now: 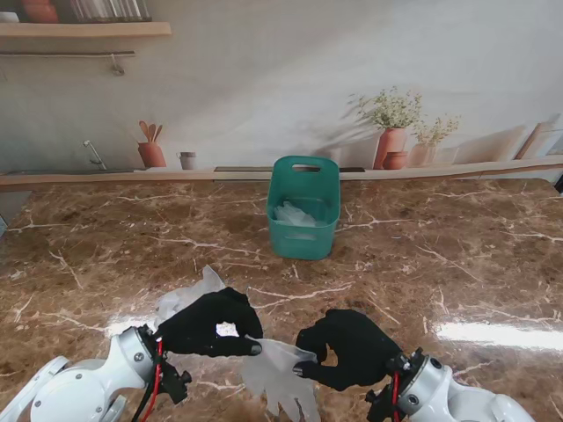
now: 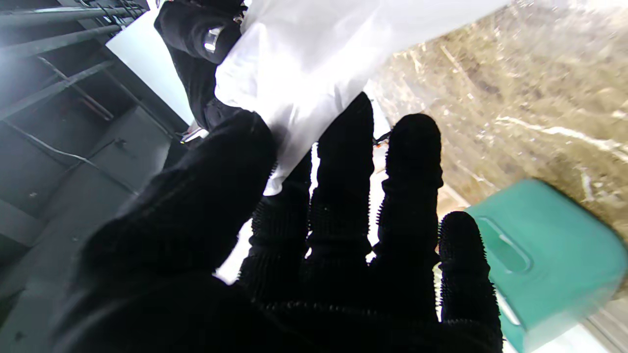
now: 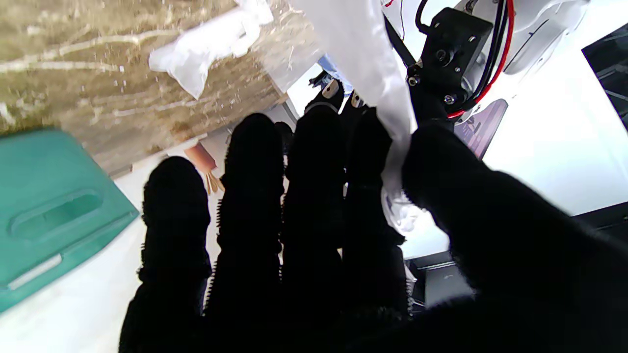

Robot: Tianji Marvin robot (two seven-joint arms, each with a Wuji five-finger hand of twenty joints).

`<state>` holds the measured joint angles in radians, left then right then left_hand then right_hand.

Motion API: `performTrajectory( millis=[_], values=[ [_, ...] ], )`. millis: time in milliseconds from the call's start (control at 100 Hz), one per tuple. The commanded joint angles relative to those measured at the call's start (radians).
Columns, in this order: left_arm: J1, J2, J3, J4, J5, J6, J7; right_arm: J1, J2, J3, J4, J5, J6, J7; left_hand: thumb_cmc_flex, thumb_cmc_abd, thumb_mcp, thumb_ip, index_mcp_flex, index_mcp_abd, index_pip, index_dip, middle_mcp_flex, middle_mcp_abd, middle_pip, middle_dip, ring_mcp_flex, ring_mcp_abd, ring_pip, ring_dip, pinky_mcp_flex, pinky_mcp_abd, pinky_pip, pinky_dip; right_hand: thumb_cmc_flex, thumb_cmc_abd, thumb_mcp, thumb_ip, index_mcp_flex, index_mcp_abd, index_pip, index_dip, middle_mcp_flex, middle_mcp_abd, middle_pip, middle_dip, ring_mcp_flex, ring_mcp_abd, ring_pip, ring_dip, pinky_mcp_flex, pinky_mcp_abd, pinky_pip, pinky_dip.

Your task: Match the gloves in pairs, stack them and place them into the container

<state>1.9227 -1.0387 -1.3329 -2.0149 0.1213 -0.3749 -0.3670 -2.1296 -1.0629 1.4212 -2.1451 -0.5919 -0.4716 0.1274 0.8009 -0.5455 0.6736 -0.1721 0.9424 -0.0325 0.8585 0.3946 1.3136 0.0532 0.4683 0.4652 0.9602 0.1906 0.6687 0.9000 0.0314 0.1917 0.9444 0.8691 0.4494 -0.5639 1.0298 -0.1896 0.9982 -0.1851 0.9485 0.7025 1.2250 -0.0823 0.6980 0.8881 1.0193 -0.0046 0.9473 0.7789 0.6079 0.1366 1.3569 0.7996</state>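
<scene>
Our left hand (image 1: 211, 323) pinched one edge of a clear glove (image 1: 280, 374), with a second glove (image 1: 186, 294) lying on the table (image 1: 457, 255) just behind it. Our right hand (image 1: 348, 347) pinched the other edge, the glove hanging between us. The bin (image 1: 303, 207) stood farther off, holding more gloves.

One translucent white glove (image 1: 280, 376) hung near the table's near edge, fingers drooping, pinched between the left hand (image 1: 211, 323) and the right hand (image 1: 349, 347). A second translucent glove (image 1: 187, 295) lay crumpled just beyond the left hand. The teal container (image 1: 303, 207) stood upright toward the far edge, holding pale gloves.
</scene>
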Motion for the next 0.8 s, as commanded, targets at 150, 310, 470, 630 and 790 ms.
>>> performTrajectory(
  millis=[150,310,470,630,790],
  values=[
    [-0.061,-0.002,0.059,0.12,0.027,0.059,0.018,0.13,0.008,-0.103,0.152,0.05,0.121,0.046,0.006,-0.015,0.017,-0.023,0.031,0.012,0.022,-0.016,0.068,0.031,0.02,-0.014,0.028,0.016,0.042,-0.01,-0.01,-0.013,0.027,-0.017,-0.03,0.018,0.048,0.003,0.022,-0.009,0.006,0.024,0.025,0.005,0.016,0.026,0.022,-0.001,0.023,0.018,-0.002,0.003,0.044,0.002],
    [-0.144,-0.016,0.125,0.197,0.085,0.104,0.075,0.218,0.0,-0.151,0.245,0.03,0.187,0.01,0.009,-0.01,0.014,-0.022,0.026,0.013,0.022,-0.015,0.063,0.035,0.021,-0.015,0.017,0.022,0.045,-0.009,-0.015,-0.014,0.027,-0.019,-0.034,0.016,0.047,0.0,0.019,-0.018,0.003,0.026,0.02,0.003,0.016,0.028,0.017,-0.005,0.025,0.018,-0.004,-0.002,0.046,0.002],
    [-0.242,-0.045,0.213,0.288,0.204,0.129,0.222,0.298,-0.01,-0.167,0.332,-0.048,0.215,-0.059,0.007,-0.009,0.015,-0.02,0.022,0.0,0.021,-0.014,0.054,0.034,0.023,-0.014,0.009,0.021,0.049,-0.008,-0.015,-0.013,0.035,-0.016,-0.037,0.01,0.05,-0.004,0.016,-0.028,0.001,0.027,0.015,-0.002,0.017,0.029,0.012,-0.009,0.025,0.017,-0.008,-0.005,0.045,0.001],
    [-0.338,-0.089,0.315,0.395,0.327,0.151,0.432,0.372,-0.013,-0.172,0.408,-0.156,0.222,-0.127,-0.003,-0.012,0.025,-0.019,0.021,-0.021,0.023,-0.01,0.048,0.026,0.03,-0.009,0.007,0.019,0.052,-0.009,-0.01,-0.01,0.043,-0.014,-0.043,0.011,0.049,-0.014,0.01,-0.042,-0.002,0.027,0.007,-0.01,0.017,0.03,0.008,-0.015,0.023,0.015,-0.012,-0.009,0.041,-0.002],
    [-0.432,-0.115,0.404,0.495,0.422,0.18,0.554,0.443,-0.012,-0.198,0.486,-0.217,0.228,-0.162,-0.016,-0.011,0.033,-0.022,0.018,-0.035,0.024,-0.01,0.046,0.018,0.03,-0.008,0.009,0.01,0.052,-0.012,-0.011,-0.014,0.048,-0.015,-0.048,0.01,0.049,-0.024,0.007,-0.05,-0.007,0.021,0.004,-0.014,0.016,0.027,0.006,-0.017,0.021,0.012,-0.011,-0.011,0.041,-0.002]
  ],
)
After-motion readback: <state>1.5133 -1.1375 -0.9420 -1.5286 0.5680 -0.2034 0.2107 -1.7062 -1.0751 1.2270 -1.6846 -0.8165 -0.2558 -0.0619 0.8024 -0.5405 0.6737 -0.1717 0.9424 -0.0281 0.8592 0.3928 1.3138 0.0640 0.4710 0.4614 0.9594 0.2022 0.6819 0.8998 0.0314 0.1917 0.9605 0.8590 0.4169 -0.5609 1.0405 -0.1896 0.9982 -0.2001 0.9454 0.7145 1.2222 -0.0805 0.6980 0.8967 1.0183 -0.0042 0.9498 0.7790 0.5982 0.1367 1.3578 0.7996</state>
